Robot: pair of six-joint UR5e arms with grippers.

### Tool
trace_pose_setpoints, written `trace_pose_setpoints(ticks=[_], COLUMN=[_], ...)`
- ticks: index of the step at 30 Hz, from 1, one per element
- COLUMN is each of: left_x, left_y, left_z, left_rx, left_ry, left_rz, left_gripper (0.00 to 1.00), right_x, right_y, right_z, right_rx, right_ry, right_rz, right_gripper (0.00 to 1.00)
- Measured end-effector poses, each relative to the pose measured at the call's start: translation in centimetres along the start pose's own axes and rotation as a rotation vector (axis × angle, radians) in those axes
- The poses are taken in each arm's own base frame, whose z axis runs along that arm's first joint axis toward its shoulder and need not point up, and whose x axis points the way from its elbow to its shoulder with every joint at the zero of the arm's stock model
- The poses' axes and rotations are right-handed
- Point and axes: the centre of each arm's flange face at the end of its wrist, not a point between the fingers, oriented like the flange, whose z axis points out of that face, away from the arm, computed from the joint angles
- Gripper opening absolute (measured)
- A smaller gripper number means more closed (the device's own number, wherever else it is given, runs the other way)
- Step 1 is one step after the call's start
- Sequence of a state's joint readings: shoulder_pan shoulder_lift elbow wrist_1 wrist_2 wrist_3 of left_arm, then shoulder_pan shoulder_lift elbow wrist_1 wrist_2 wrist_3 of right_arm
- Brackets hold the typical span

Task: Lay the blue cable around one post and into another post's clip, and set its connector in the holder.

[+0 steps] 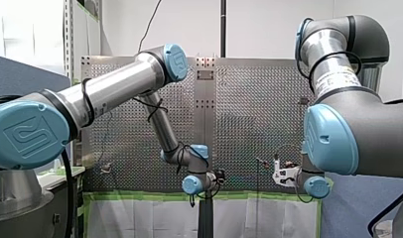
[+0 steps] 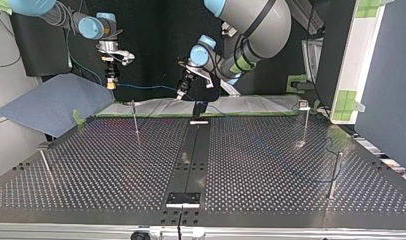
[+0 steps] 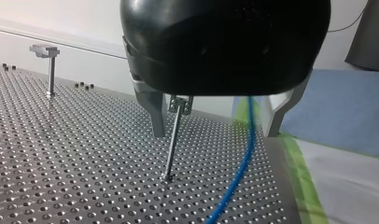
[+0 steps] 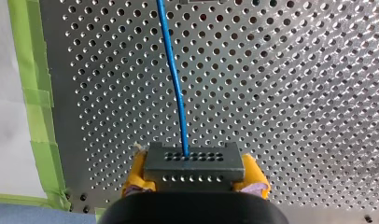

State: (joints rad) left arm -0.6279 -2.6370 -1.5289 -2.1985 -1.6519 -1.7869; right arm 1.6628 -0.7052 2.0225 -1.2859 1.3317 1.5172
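In the right wrist view my right gripper [image 4: 193, 175] is shut, its yellow pads [image 4: 136, 175] clamping a grey connector block [image 4: 192, 161]. The blue cable [image 4: 173, 79] leaves the block and runs out ahead over the perforated table. In the top view that gripper [image 2: 111, 80] hangs beyond the table's far edge, and the cable [image 2: 146, 87] stretches across to my left gripper [image 2: 197, 107]. In the left wrist view my left gripper [image 3: 215, 134] is open. The cable [image 3: 243, 154] passes loosely between its metal fingers [image 3: 156, 116]. A thin post [image 3: 172, 142] with a clip [image 3: 180, 103] stands beside one finger.
More thin posts [image 2: 135, 120] [image 2: 305, 125] [image 2: 334, 175] [image 2: 46, 165] stand around the perforated table [image 2: 271, 165]. A dark strip [image 2: 191, 155] down its middle carries small fixtures [image 2: 198, 121] [image 2: 183, 199]. Green tape [image 4: 33, 93] and a blue mat [image 2: 51, 102] border the far edge.
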Motion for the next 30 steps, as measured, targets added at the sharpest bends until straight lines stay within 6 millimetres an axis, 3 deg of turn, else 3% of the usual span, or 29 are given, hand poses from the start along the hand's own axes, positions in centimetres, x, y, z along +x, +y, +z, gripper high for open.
trace_pose_setpoints(ticks=[19, 20, 21, 22, 24, 25, 26, 27, 30], left_x=[-0.3, -0.29, -0.3, -0.3, -0.31, -0.31, -0.31, -0.32, -0.35], left_y=[-0.31, -0.34, -0.37, -0.41, -0.44, -0.47, -0.5, -0.53, -0.61], left_z=[0.48, 0.48, 0.48, 0.49, 0.5, 0.5, 0.5, 0.51, 0.55], left_rx=[-0.028, -0.027, -0.026, -0.024, -0.023, -0.023, -0.022, -0.022, -0.02], left_ry=[0.033, 0.033, 0.032, 0.031, 0.029, 0.029, 0.028, 0.027, 0.021], left_rz=[0.031, 0.031, 0.03, 0.03, 0.03, 0.031, 0.032, 0.033, 0.037], left_gripper=[1.0, 0.92, 0.7, 0.7, 0.38, 0.38, 0.23, 0.0, 0.0], right_x=[-0.02, -0.02, -0.03, -0.03, -0.03, -0.03, -0.03, -0.04, -0.04], right_y=[0.36, 0.37, 0.39, 0.4, 0.42, 0.42, 0.43, 0.43, 0.43], right_z=[0.01, 0.01, 0.01, 0.0, 0.0, 0.0, 0.0, 0.0, 0.0], right_rx=[-0.007, -0.007, -0.007, -0.007, -0.008, -0.008, -0.008, -0.009, -0.009], right_ry=[-0.001, -0.002, -0.002, -0.002, -0.002, -0.002, -0.002, -0.002, -0.002], right_rz=[0.001, 0.001, 0.001, 0.001, 0.0, 0.0, 0.0, 0.0, -0.001], right_gripper=[0.0, 0.0, 0.0, 0.0, 0.0, 0.0, 0.0, 0.0, 0.0])
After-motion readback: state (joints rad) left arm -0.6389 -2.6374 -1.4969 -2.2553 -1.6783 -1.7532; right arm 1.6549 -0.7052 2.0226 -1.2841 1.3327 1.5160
